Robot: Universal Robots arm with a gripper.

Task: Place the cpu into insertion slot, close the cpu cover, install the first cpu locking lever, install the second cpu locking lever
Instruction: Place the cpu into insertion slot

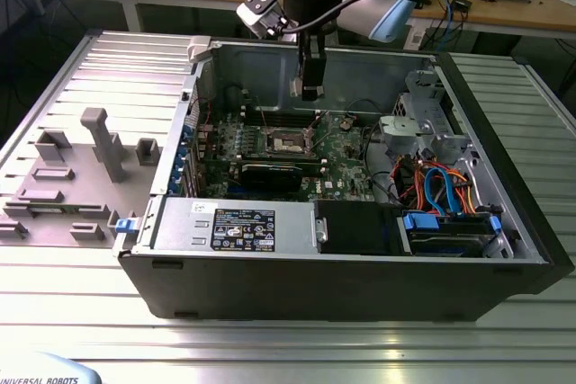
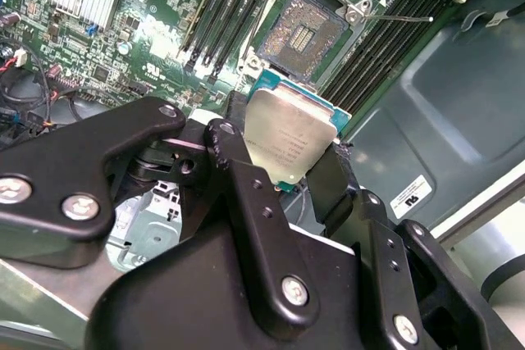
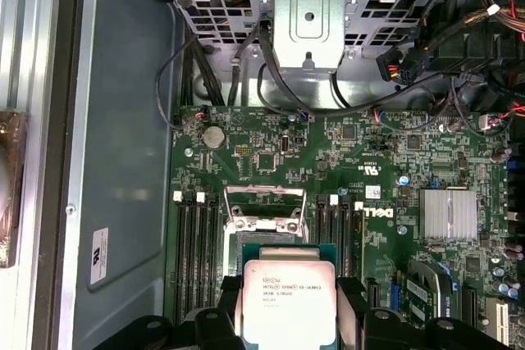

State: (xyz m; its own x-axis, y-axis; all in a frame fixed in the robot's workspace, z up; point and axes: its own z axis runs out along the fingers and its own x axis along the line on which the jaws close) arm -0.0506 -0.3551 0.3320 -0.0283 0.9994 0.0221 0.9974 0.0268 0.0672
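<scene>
The tool [image 1: 310, 87] hangs over the open computer case [image 1: 504, 249], which lies on its side on the ribbed metal desk [image 1: 270, 348]. In both wrist views its two black fingers [image 3: 228, 311] are closed only as far as the chip's width and clamp the cpu [image 3: 287, 301] by two opposite edges. The cpu [image 2: 291, 133] is held clear of the green board, its silver-grey metal top turned up toward the cameras. Being slightly oblong, it has a long axis. In the first wrist view its edges run parallel to the memory slots [image 3: 197, 260] and to the rim of the insertion slot [image 3: 264, 223], just beyond its far edge. The insertion slot [image 2: 305, 34] lies uncovered, its dark pin field bare
</scene>
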